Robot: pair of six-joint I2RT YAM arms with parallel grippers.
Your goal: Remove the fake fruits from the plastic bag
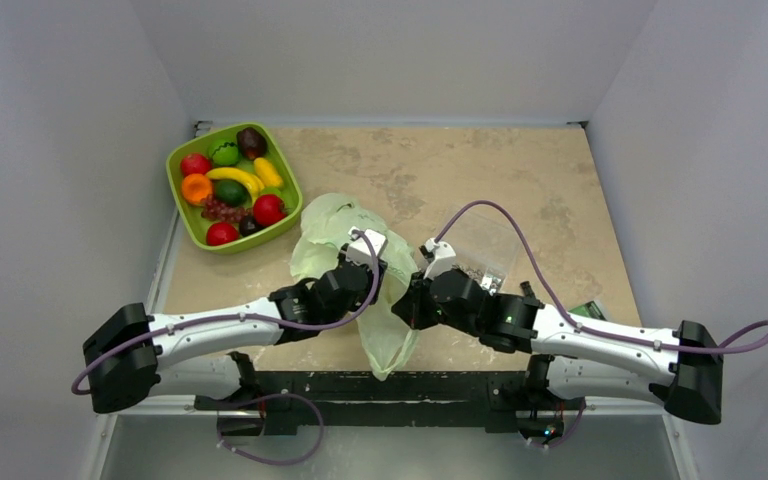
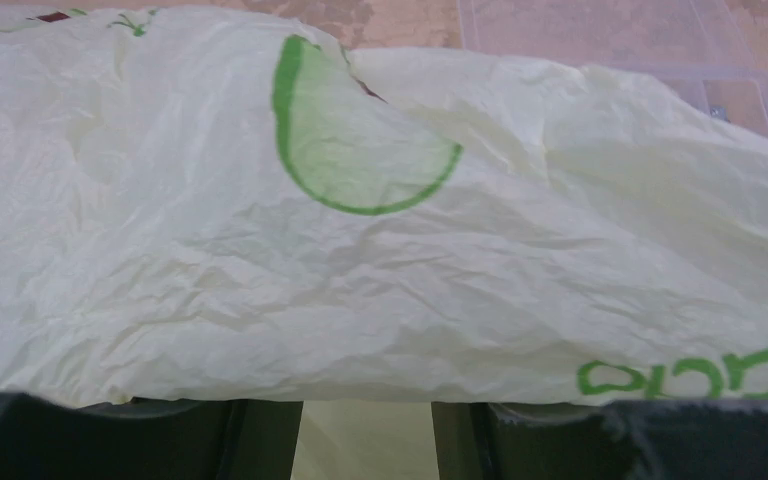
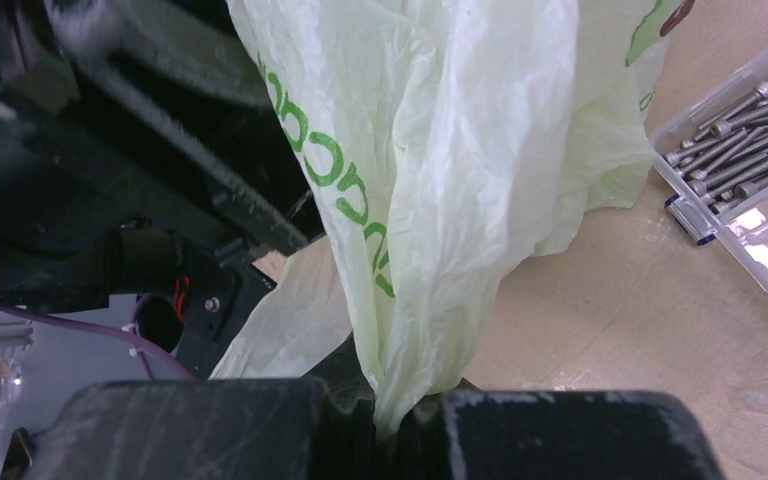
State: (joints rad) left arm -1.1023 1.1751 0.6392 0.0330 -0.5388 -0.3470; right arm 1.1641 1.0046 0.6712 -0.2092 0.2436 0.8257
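Table (image 1: pixel 520 180): bag job is mid-table, near edge.
Plastic bag (image 1: pixel 332 235) is strung between the two arms. Its far part lies bunched on the table and its near end trails off toward the bases. Looks like it's being lifted and stretched so anything inside would slide toward an opening.
Green tray (image 1: pixel 173 175), far left, is full of toy fruit and right next to the bag. Likely the drop-off.
Clear box of screws (image 1: pixel 480 245) is just right of the bag. Not part of the job, keep the film off it.
Right gripper (image 3: pixel 400 422): fingers together, clamped on a twisted neck of the film.
Left gripper (image 2: pixel 365 438): film is draped over both fingers with a gap between them. Can't tell if it's pinching.
Fake fruits: none visible, and no lump shows through the film in either wrist view. Can't say they're in there.
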